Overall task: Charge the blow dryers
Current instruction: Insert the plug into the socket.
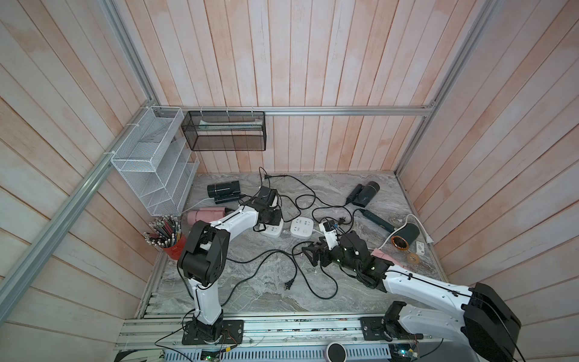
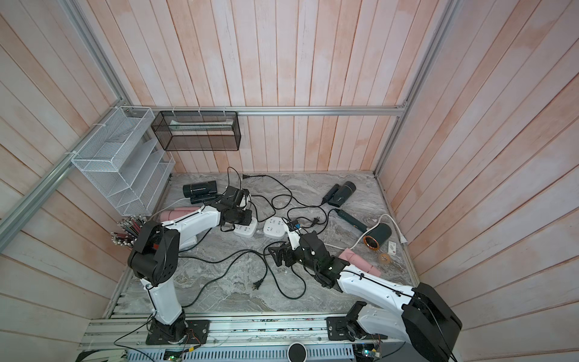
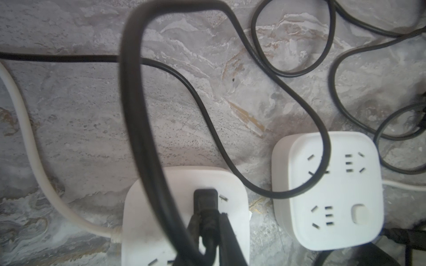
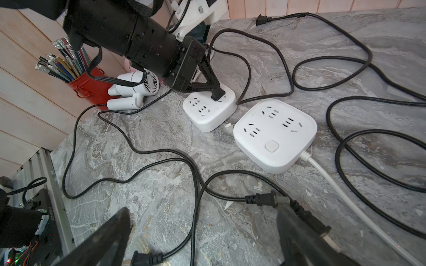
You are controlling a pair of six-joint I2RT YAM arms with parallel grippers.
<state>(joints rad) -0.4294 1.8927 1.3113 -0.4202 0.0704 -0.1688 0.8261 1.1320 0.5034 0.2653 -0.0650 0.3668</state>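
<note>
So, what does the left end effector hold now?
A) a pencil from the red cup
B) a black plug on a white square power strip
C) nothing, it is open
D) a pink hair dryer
B: the left end effector is closed on the black plug, which stands on the white square power strip.

A white power strip (image 4: pixel 274 135) is set just beside a second power strip (image 4: pixel 208 116) on the marbled tabletop (image 4: pixel 149 198). A red cup (image 4: pixel 88 92) is packed with pencils (image 4: pixel 64 60). A white wire rack (image 1: pixel 147 163) and black mesh basket (image 1: pixel 225 131) are wall-mounted.
</note>
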